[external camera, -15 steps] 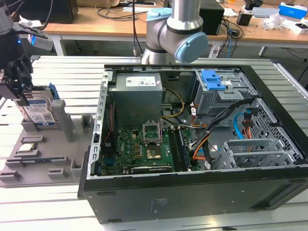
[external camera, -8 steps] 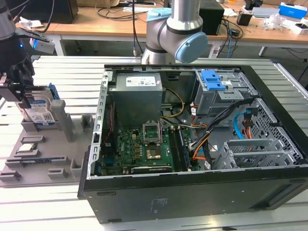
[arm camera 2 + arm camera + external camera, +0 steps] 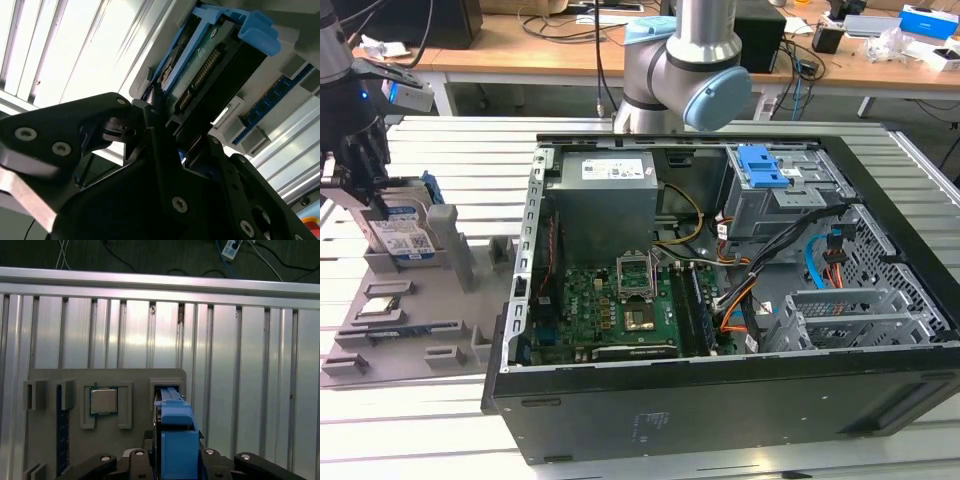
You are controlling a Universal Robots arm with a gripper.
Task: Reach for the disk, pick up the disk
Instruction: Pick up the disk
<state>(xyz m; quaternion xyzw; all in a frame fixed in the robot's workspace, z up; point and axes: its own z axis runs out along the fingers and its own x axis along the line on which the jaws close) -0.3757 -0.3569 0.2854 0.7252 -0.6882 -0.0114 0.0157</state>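
Closest to the wrist cameras, the black end effector [image 3: 176, 461] straddles the disk [image 3: 175, 426], one side along each broad face. I cannot tell whether it is pinching the disk or only flanking it. The disk stands on edge in a slot of the grey tray [image 3: 47, 450], its blue bracket uppermost in the first wrist view. The second wrist view shows its green circuit board and connector row between the black linkages. In the next pocket of the tray, just beside the disk's slot, a square silver chip [image 3: 104, 401] lies flat. A dark blue memory strip [image 3: 62, 440] sits in a groove on the chip's other side. The tray rests on the ribbed aluminium desk [image 3: 250, 365]. In the exterior view the disk's white-and-blue label faces the camera, and the end effector comes down onto it from above. Beside the tray, toward the exterior view's right, an open black case [image 3: 720, 410] lies on its side. It exposes a green motherboard [image 3: 610, 300], a grey power supply [image 3: 605, 200] and a blue-topped drive cage [image 3: 775, 190]. Farther from the tray, behind the case, rises the arm's silver base [image 3: 690, 60].
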